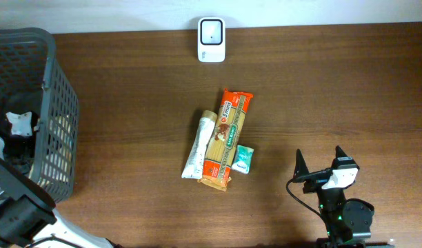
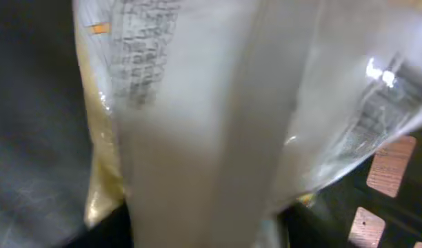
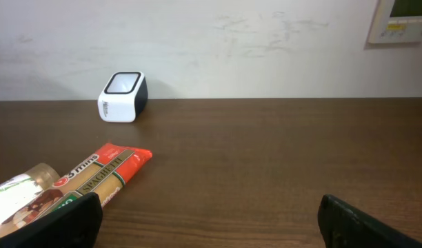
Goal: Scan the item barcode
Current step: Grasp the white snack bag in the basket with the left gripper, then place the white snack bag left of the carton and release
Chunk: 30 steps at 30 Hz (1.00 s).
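Here, the left claw (image 1: 21, 129) is sitting deep inside the basket (image 1: 59, 96) at the left end of the desk (image 1: 128, 103). Its fingers are apart, but we cannot tell whether they are closing or already clamped on anything. A clear plastic packet (image 2: 197, 124) with something pale yellow inside is filling its camera. We are taking this as the item to scan, and it is lying in the basket, not yet out on the desk.

To do this step well, we are advising a grip across a firm part of the packet, not the slippery film edge. It then needs a lift straight up past the basket wall before any move toward the white scanner (image 1: 212, 39) at the far edge. The film is catching glare, so the printed panel should face the scanner window flat and taut.

The right claw (image 1: 319, 154) is hanging over the near right of the desk, fingers wide apart and holding nothing, well clear of that path.

As for writing, grey lines of print on the packet are blurring past reading, and no barcode is showing. In the middle of the desk, the orange pack (image 3: 107, 172) is showing "SPAGHETTI". The tube (image 1: 199, 148) touching it and the small teal packet (image 1: 244, 159) are too small to read.
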### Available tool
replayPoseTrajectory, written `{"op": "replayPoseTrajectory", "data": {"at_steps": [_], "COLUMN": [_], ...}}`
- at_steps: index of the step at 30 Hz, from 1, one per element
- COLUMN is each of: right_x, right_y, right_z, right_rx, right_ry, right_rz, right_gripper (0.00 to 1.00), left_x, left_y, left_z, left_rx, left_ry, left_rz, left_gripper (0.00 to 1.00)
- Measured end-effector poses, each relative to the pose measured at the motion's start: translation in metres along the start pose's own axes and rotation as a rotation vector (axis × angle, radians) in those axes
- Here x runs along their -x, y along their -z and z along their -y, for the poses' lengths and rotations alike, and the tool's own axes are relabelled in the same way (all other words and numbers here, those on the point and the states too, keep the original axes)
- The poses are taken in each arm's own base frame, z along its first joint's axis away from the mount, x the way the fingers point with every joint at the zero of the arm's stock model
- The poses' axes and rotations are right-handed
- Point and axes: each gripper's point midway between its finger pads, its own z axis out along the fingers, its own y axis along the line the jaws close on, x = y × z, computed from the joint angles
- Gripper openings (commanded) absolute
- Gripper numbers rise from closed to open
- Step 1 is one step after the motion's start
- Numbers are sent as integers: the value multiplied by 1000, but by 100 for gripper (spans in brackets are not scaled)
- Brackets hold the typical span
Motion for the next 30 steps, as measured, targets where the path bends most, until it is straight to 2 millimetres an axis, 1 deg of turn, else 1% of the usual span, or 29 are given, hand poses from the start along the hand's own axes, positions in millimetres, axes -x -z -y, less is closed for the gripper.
{"op": "replayPoseTrajectory", "data": {"at_steps": [1,2,3,6,7,8,9,10,11,12,13,15,16,17,18,20,21,22,23,24,25,26,27,28,29,30], "right_x": [0,0,0,0,0,0,0,0,0,0,0,0,0,0,0,0,0,0,0,0,0,0,0,0,0,0], "right_y": [0,0,0,0,0,0,0,0,0,0,0,0,0,0,0,0,0,0,0,0,0,0,0,0,0,0], "right_z": [0,0,0,0,0,0,0,0,0,0,0,0,0,0,0,0,0,0,0,0,0,0,0,0,0,0], "right_rx": [0,0,0,0,0,0,0,0,0,0,0,0,0,0,0,0,0,0,0,0,0,0,0,0,0,0], "right_ry": [0,0,1,0,1,0,0,0,1,0,0,1,0,0,1,1,0,0,0,1,0,0,0,1,1,0], "right_rz": [0,0,0,0,0,0,1,0,0,0,0,0,0,0,0,0,0,0,0,0,0,0,0,0,0,0], "right_gripper": [99,99,99,99,99,99,99,99,99,99,98,99,99,99,99,99,99,99,99,99,99,99,99,99,99,99], "left_x": [2,7,8,14,20,31,50,79,96,115,121,134,137,139,138,128,121,115,108,99,91,77,70,57,51,46], "left_y": [1,6,7,14,22,33,57,95,128,175,199,246,262,284,291,312,325,335,345,354,354,344,336,323,313,299], "left_z": [-1,-4,-4,-7,-8,-7,-1,7,18,39,53,90,106,139,154,189,209,222,231,247,259,283,301,321,337,351], "left_rx": [4,22,26,26,14,5,-17,-33,-52,-97,-124,-167,-177,-197,-203,-198,-192,-178,-154,-141,-131,-136,-147,-147,-153,-144], "left_ry": [-3,-9,-11,2,14,28,62,75,73,60,46,-29,-68,-144,-166,-213,-245,-261,-272,-294,-307,-332,-360,-389,-418,-436], "left_rz": [6,21,23,-11,-28,-14,19,112,185,283,330,438,477,529,543,570,592,610,625,639,622,565,527,463,426,380], "left_gripper": [4,4,0,0,0,0,0,0,0,0,0,0,0,0,0,0,0,0,0,0,0,0,0,0,0,0]}}
